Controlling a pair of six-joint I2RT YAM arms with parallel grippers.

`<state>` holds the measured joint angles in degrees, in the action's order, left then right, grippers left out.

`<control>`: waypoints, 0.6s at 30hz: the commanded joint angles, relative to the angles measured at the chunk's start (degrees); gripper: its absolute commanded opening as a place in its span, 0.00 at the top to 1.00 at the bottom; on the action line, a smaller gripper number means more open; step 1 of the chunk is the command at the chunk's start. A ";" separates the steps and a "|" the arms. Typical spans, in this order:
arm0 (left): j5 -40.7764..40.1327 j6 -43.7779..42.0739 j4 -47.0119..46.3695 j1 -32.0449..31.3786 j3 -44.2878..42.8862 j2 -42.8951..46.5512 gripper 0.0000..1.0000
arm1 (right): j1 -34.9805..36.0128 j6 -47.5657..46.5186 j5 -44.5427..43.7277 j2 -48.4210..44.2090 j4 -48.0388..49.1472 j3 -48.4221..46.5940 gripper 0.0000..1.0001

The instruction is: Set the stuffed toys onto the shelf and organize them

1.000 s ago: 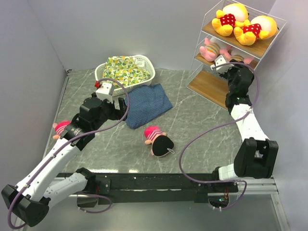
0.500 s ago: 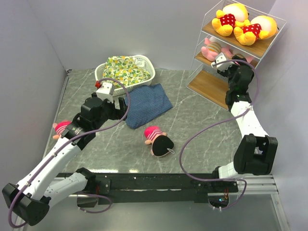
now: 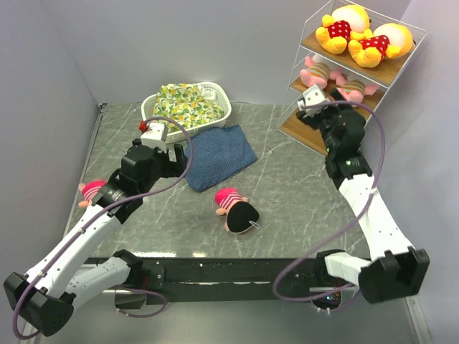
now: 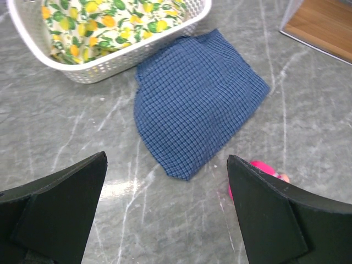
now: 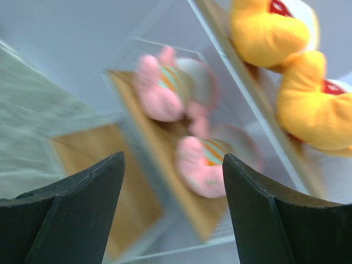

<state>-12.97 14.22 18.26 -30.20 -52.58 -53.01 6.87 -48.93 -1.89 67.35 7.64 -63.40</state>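
Note:
The shelf (image 3: 307,127) stands at the far right. Two yellow bears (image 3: 343,29) lie on its top board and two pink striped piglets (image 3: 318,72) on its middle board. My right gripper (image 3: 313,115) is open and empty, just in front of the shelf; its wrist view shows a piglet (image 5: 206,165) between the open fingers, a little way off. One pink-hatted doll (image 3: 237,208) lies mid-table. The other doll (image 3: 90,190) lies far left, partly hidden by my left arm. My left gripper (image 3: 179,159) is open and empty above the table near the blue cloth (image 4: 192,104).
A white basket (image 3: 154,109) with a floral cloth bundle (image 3: 188,104) stands at the back. The blue folded cloth (image 3: 219,154) lies in front of it. The shelf's bottom board (image 4: 324,22) is bare. Grey walls close in the left and right sides.
My right gripper has drawn back from the shelf's middle board, leftward and slightly up. The second piglet now shows uncovered on that board. My left arm has hardly moved.

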 commanded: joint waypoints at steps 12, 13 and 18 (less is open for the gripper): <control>-12.87 0.02 -5.34 -0.21 2.92 7.13 0.03 | 19.05 65.25 2.06 -23.75 -19.32 16.70 0.37; -12.43 -0.07 -5.60 -0.13 3.09 7.31 0.04 | 19.75 67.36 3.81 -24.28 -19.68 18.47 0.37; -12.43 -0.24 -4.99 -0.21 2.66 6.52 0.04 | 22.04 80.02 7.95 -24.99 -18.81 27.78 0.39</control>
<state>-24.12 14.26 15.27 -30.20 -49.82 -46.24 26.98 14.28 1.80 41.67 -9.26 -41.69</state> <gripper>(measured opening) 0.967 0.627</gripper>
